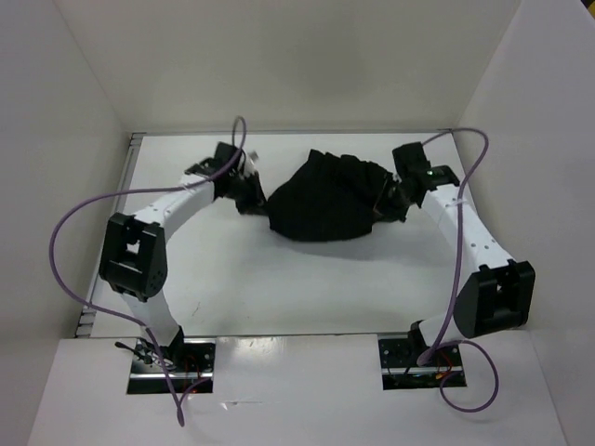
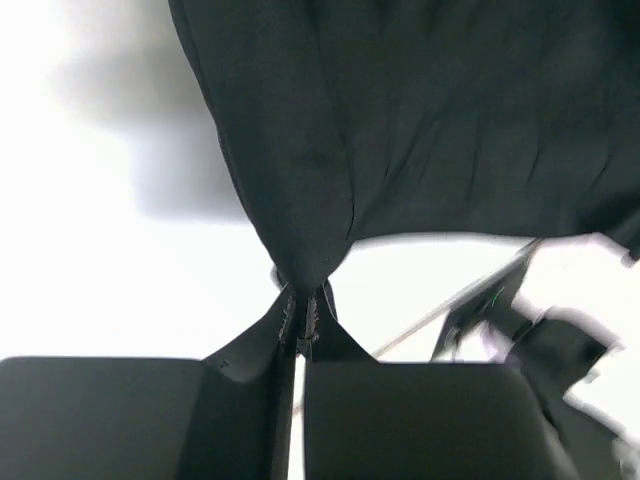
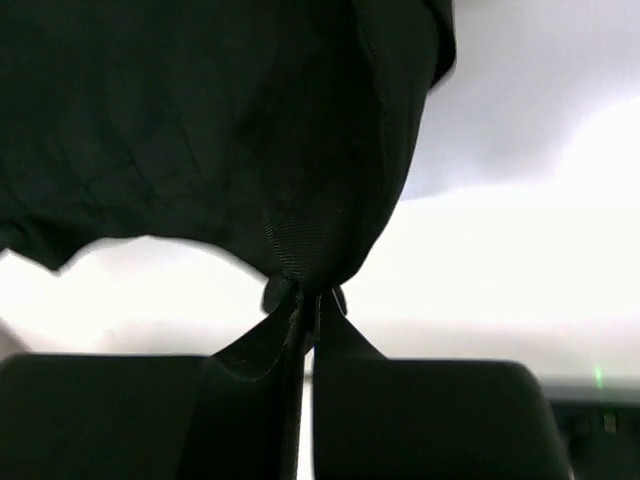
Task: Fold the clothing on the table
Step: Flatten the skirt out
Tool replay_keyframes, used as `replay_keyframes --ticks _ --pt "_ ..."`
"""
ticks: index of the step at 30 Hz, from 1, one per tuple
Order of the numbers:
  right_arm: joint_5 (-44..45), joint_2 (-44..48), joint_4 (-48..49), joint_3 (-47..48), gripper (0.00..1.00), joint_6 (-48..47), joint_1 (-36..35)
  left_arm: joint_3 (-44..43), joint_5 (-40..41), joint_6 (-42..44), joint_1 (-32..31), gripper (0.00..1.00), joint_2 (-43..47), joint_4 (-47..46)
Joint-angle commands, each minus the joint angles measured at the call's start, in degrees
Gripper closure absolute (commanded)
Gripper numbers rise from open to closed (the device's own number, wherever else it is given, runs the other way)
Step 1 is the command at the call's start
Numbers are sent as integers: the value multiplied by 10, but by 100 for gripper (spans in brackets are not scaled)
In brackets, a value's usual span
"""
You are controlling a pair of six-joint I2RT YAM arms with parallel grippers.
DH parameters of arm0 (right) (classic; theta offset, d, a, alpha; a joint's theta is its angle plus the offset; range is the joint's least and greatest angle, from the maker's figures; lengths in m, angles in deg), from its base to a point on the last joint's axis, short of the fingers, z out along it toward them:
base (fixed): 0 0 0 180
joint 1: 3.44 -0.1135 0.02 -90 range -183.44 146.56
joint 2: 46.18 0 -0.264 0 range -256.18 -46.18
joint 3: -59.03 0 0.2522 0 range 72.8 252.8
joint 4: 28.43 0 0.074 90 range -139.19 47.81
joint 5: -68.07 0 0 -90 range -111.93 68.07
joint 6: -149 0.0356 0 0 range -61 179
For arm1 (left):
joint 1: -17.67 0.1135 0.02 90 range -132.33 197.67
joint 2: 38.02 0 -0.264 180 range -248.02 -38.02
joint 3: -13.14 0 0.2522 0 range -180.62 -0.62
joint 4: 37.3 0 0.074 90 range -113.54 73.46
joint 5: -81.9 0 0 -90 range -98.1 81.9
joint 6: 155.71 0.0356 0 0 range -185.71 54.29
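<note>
Clothing (image 1: 325, 203) bunched in dark heap toward far side of table (image 1: 279, 288), seemingly hanging just above it. Left gripper (image 2: 303, 303) pinched shut on clothing's left edge. Right gripper (image 3: 305, 295) clamped on clothing's right edge. Fabric judged light, limp, sagging between grips; thin pinch may slip. Best hold: opposite corners, at hem.

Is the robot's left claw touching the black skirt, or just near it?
Touching. In the left wrist view the left gripper has its jaws pinched shut on a fold of the clothing, and the cloth bunches right at the tips.
</note>
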Motion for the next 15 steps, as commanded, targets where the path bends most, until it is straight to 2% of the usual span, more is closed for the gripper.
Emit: replay_keyframes --ticks 1,2,4,5,8,12,15 --pt "-8 -6 66 130 100 -54 13 -160 34 57 55 100 44 12" --pt "-8 -14 72 194 100 -72 21 -201 21 65 73 100 38 12" --pt "-8 -28 72 262 100 -86 29 -286 2 85 88 100 18 41" --pt "-8 -33 72 325 100 -91 35 -366 -8 90 99 100 12 63" --pt "-8 -33 79 401 100 -104 35 -436 -23 109 107 100 12 83" --pt "-45 -13 85 396 100 -111 35 -374 -30 116 120 100 74 58" --pt "-77 37 116 299 100 -111 35 -266 -50 122 120 100 143 31"
